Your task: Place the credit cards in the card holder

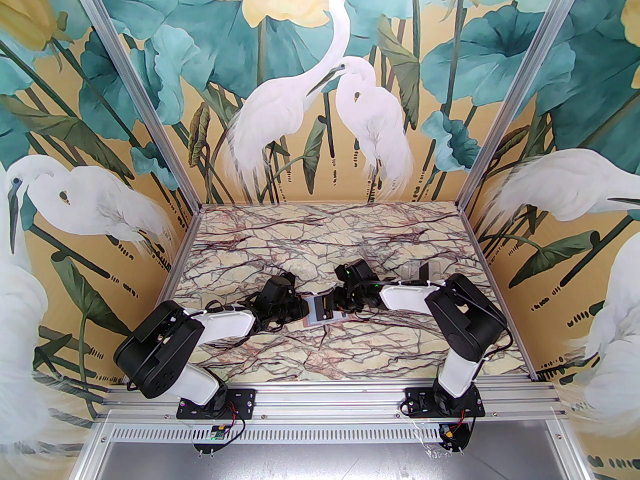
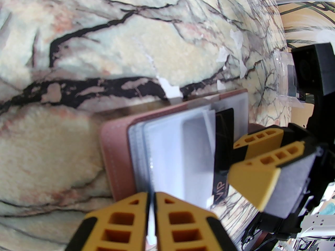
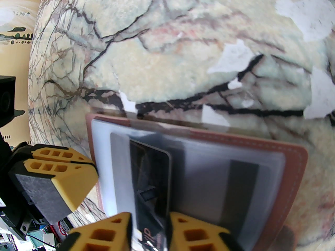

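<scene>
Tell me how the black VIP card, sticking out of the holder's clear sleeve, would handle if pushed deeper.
Probably stiff: the black VIP card lies flat with straight edges, so it should slide rather than buckle. Its glossy face looks slippery to pinch. The clear sleeve looks floppy and may bunch, resisting the push.
</scene>
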